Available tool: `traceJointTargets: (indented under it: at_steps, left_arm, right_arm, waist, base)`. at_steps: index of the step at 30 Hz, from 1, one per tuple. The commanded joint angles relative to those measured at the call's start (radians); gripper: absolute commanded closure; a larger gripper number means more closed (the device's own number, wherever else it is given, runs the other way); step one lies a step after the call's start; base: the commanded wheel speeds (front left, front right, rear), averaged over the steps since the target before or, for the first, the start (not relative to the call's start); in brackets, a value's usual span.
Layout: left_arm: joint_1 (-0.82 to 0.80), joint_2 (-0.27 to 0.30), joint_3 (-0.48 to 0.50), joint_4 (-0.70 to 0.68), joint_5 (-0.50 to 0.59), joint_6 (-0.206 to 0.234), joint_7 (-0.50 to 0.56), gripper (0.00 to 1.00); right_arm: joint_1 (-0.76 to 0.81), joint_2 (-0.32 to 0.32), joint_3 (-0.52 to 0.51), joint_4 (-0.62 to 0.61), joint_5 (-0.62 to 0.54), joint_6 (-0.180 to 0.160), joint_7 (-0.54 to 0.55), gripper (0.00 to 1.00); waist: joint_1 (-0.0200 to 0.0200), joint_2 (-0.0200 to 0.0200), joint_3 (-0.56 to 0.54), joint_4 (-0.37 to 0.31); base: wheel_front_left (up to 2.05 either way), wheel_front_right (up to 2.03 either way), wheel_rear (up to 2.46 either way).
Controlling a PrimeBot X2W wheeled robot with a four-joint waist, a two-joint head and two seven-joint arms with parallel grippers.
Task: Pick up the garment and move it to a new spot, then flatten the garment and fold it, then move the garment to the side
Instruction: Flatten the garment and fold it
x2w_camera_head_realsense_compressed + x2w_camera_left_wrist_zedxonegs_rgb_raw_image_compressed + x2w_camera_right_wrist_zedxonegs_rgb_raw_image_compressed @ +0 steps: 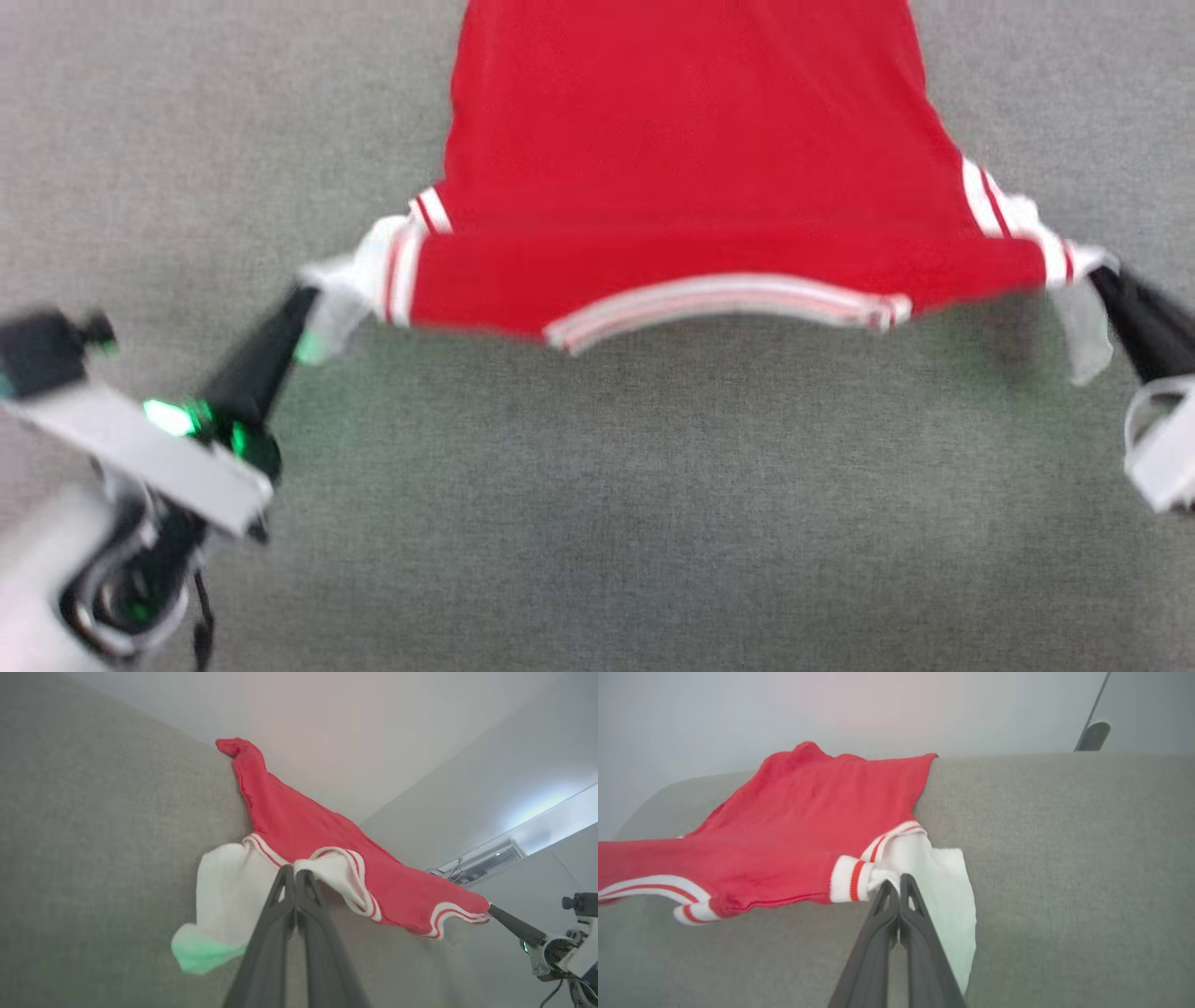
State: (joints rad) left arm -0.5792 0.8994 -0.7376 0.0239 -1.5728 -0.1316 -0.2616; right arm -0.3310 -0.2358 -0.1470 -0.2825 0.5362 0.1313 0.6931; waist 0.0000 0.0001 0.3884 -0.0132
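The garment (681, 159) is a red shirt with white sleeves and a striped neck, held stretched above the grey surface (597, 504). Its lettering is hidden. My left gripper (303, 299) is shut on the white left sleeve (233, 891), which hangs in a loose fold below the fingers. My right gripper (1102, 275) is shut on the white right sleeve (934, 877). The striped neck trim (719, 303) sags between the two grippers. In the left wrist view the garment (299, 826) runs from my left gripper (295, 870) to the right gripper (490, 907). The right wrist view shows my right gripper (896, 882) pinching the sleeve.
Grey felt-like surface spreads on all sides of the shirt, with open room near me and to both sides. Its far edge (1017, 758) meets a pale wall. A dark post (1092, 735) stands beyond that edge.
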Motion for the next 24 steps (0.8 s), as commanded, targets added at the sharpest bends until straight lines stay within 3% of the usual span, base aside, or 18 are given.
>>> traceJointTargets:
  at_steps: [1,13,24]
  left_arm:
    - [0.065,-0.004,0.018,-0.021,0.019,0.002,-0.004,1.0]
    - [0.365,-0.006,0.1,-0.136,0.093,0.002,-0.002,1.0]
    - [0.524,0.017,0.138,-0.203,0.144,0.002,-0.002,1.0]
  right_arm:
    - [0.068,0.016,-0.023,-0.04,0.009,-0.001,0.025,1.0]
    - [0.377,0.08,-0.092,-0.197,0.105,-0.001,0.157,1.0]
    - [0.518,0.075,-0.099,-0.249,0.121,-0.001,0.176,1.0]
  waist:
    - [0.0,-0.0001,-0.026,0.0]
    - [0.0,-0.0001,-0.062,0.003]
    - [0.0,-0.0001,-0.049,0.003]
  base:
    - [0.0,0.0,0.0]
    - [0.0,0.0,0.0]
    - [0.0,0.0,0.0]
